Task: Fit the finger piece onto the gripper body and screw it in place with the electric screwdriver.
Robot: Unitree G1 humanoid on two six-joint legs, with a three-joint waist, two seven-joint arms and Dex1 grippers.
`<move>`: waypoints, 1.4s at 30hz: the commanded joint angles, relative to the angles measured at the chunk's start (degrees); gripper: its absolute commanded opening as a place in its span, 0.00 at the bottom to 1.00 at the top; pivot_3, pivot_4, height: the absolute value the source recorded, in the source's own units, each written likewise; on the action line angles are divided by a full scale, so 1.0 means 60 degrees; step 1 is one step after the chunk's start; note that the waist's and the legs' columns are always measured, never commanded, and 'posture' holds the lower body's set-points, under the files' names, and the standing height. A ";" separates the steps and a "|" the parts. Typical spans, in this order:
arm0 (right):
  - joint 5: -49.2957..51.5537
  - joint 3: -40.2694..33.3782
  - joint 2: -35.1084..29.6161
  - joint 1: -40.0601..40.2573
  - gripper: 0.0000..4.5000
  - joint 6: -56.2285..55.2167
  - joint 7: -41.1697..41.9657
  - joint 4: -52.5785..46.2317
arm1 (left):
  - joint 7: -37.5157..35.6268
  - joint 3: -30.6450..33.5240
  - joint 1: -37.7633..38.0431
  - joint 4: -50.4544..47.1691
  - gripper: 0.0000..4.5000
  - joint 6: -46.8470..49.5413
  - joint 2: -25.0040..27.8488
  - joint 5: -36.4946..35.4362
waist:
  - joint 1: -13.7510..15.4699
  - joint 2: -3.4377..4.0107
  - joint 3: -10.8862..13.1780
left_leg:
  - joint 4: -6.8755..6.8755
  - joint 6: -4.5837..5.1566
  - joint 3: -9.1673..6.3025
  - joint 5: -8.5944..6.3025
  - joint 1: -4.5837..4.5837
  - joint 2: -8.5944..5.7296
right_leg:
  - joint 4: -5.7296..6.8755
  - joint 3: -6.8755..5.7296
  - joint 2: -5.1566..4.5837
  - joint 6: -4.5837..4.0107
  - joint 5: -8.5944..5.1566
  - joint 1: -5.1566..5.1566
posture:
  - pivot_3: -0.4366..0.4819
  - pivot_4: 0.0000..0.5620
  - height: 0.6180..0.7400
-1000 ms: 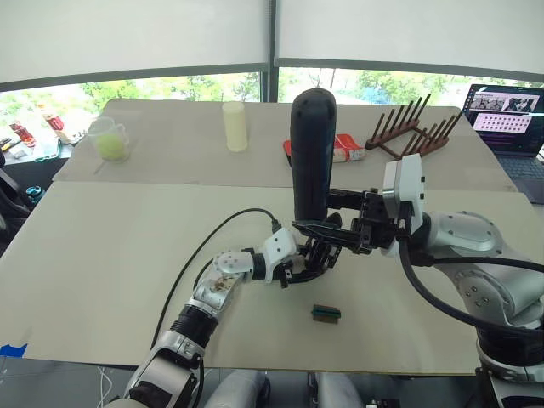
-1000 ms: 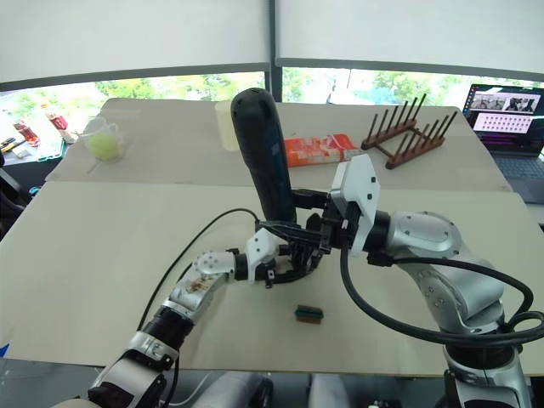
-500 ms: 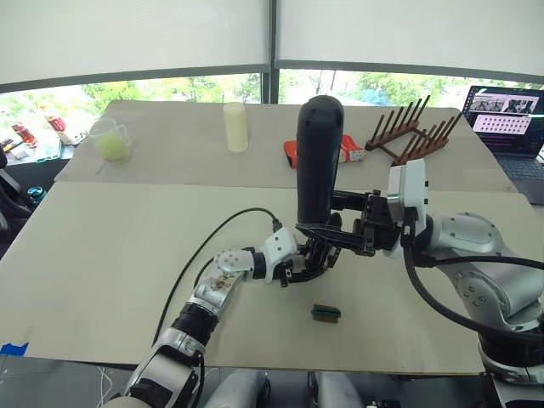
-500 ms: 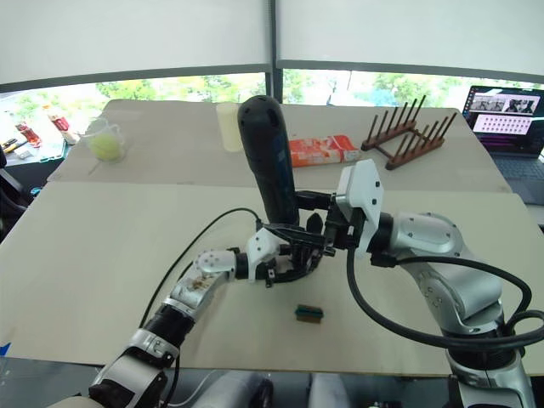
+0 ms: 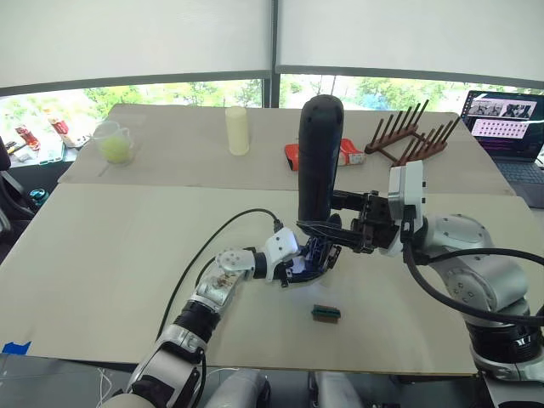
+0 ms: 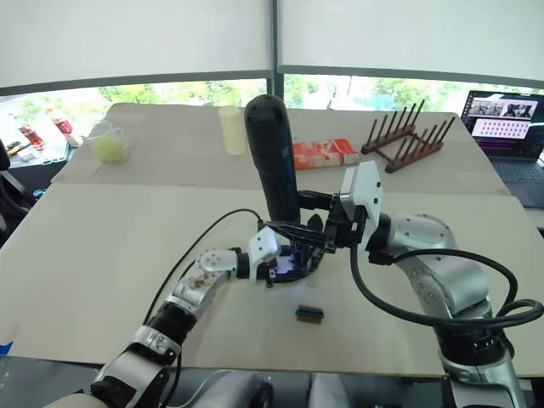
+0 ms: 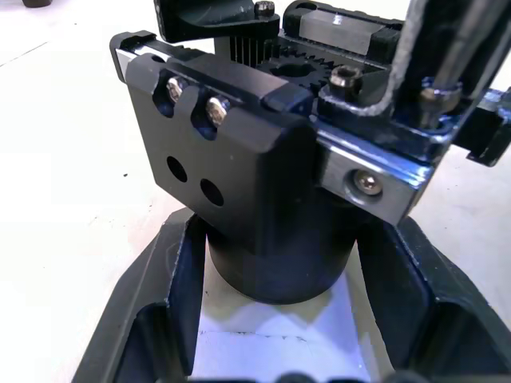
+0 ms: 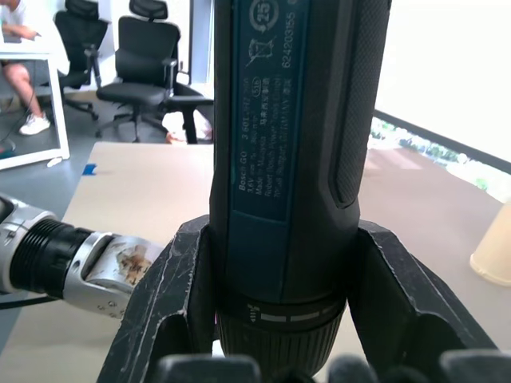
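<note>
Right hand (image 5: pixel 333 235) grips electric screwdriver (image 5: pixel 318 157) over gripper body (image 7: pixel 263 199).

the gripper body (image 5: pixel 310 260) sits on the near table (image 5: pixel 102 255) near its middle, between the left gripper (image 5: pixel 304 265) on its left and the right gripper (image 5: pixel 333 233) on its right. the electric screwdriver (image 5: pixel 317 157) stands upright directly over it. a small block (image 5: pixel 325 313) lies nearer, slightly right. on the far table, a cup (image 5: pixel 113 140) stands at left, a cylinder (image 5: pixel 236 130) centre-left, a rack (image 5: pixel 410 133) at right, with a laptop (image 5: pixel 507 119) farther right.
</note>
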 commanded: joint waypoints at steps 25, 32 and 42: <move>-0.0646 0.0124 -0.0381 0.0328 0.43 0.0235 -0.0026 0.0738 | 0.0050 0.0221 -0.0341 -0.0239 0.50 -0.0095 -0.0044 -0.0123 | 0.0011 -0.0013 -0.0025 | 0.0000 -0.0009 -0.0002 -0.0005 0.0002 0.0000 | -0.0002 0.0003 0.0003 0.0002 -0.0001 0.0000 | 0.48 0.27 1.00; 0.0617 -0.0754 -0.0144 -0.0756 0.43 0.0781 -0.0573 -0.0430 | 0.0091 0.0270 -0.0340 -0.0156 0.50 0.0140 -0.0045 -0.0174 | 0.0007 -0.0017 -0.0017 | -0.0001 -0.0009 -0.0002 -0.0005 -0.0017 -0.0002 | -0.0003 0.0004 0.0002 0.0002 -0.0001 -0.0019 | 0.48 0.27 1.00; 0.2632 -0.1614 0.0123 -0.1688 0.43 0.1948 -0.1804 -0.1632 | 0.0164 0.0294 -0.0291 0.0030 0.50 0.0343 -0.0156 -0.0109 | -0.0019 -0.0012 -0.0005 | 0.0004 0.0040 -0.0012 0.0048 -0.0164 -0.0005 | 0.0002 -0.0014 -0.0001 -0.0008 0.0007 -0.0180 | 0.48 0.27 1.00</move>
